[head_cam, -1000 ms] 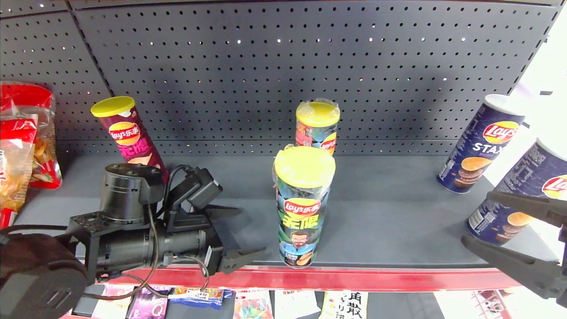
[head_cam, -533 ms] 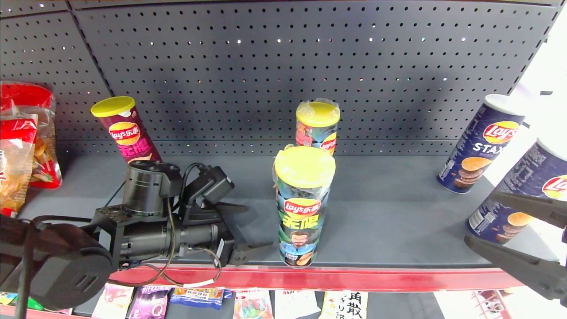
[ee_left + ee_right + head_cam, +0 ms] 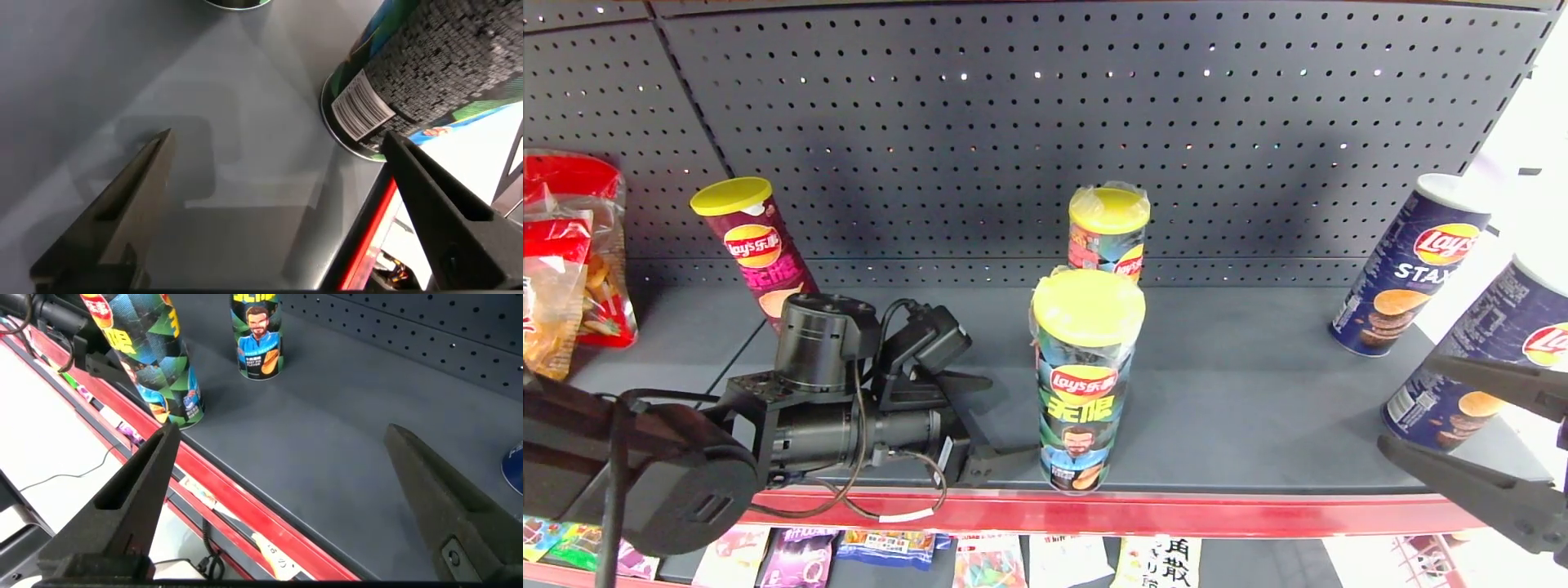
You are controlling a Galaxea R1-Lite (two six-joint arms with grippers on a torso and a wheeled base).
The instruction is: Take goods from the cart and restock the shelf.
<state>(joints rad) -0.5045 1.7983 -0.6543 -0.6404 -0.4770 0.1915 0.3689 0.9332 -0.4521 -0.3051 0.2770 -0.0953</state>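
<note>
Gaping beside front can (image 3: 1085,384): left pincer (image 3: 1011,417).

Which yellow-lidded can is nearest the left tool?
The front green can at the red shelf edge, beside the left tool; the others stand farther back.

Harsh glare right, shadowed pegboard (image 3: 980,163)

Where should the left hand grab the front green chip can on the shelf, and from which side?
I'd grip the front can mid-body, below the lid, squeezing across its round wall. Come in level from its left, where the open left hand is: it stands upright, a second can blocks the back, and the red lip runs along its base in front.
</note>
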